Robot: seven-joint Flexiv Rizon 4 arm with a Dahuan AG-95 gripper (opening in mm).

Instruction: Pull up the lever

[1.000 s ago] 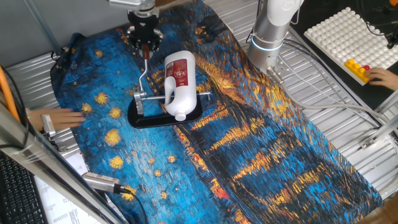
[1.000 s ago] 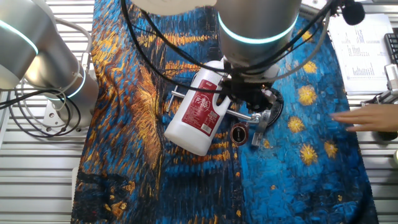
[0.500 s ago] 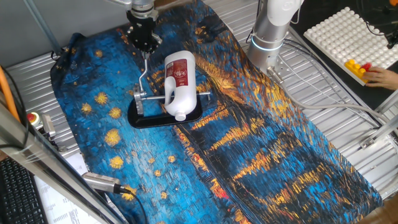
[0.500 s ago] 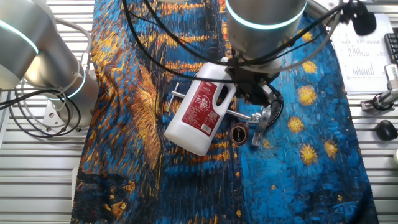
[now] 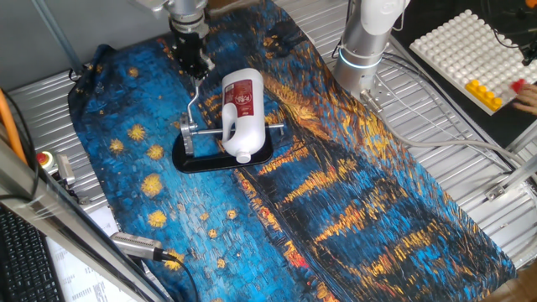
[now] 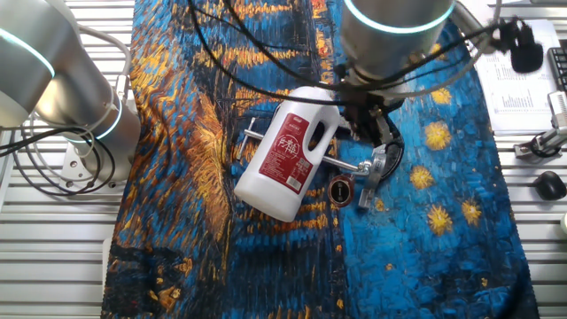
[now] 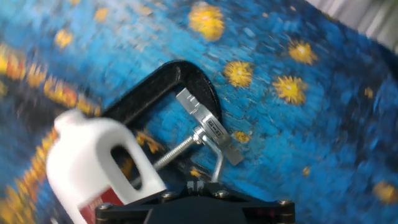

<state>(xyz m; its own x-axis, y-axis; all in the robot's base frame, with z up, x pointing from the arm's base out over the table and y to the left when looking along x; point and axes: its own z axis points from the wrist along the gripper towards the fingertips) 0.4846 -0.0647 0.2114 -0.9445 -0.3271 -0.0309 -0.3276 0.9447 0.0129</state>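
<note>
The lever [image 5: 194,101] is a slim silver rod that stands nearly upright from a silver bracket [image 5: 188,137] on the black oval base [image 5: 186,161]. My gripper [image 5: 194,69] is right above it, jaws closed around the rod's top; the knob is hidden between them. In the hand view the rod [image 7: 217,165] runs from the bracket [image 7: 208,127] up to my shut gripper [image 7: 199,185]. The other fixed view shows my gripper [image 6: 370,131] over the bracket [image 6: 372,170]. The white jug [image 5: 239,113] lies across the plain crossbar [image 5: 273,127].
A blue and orange patterned cloth [image 5: 336,193] covers the table. A second arm's base [image 5: 365,42] stands at the back right. A white bumpy tray [image 5: 466,42] and a person's hand [image 5: 525,92] are at the far right. A red button [image 5: 44,158] sits at the left edge.
A person's hand at the cloth's left edge has withdrawn. My gripper has shifted slightly away. The lever's angle looks about the same.
</note>
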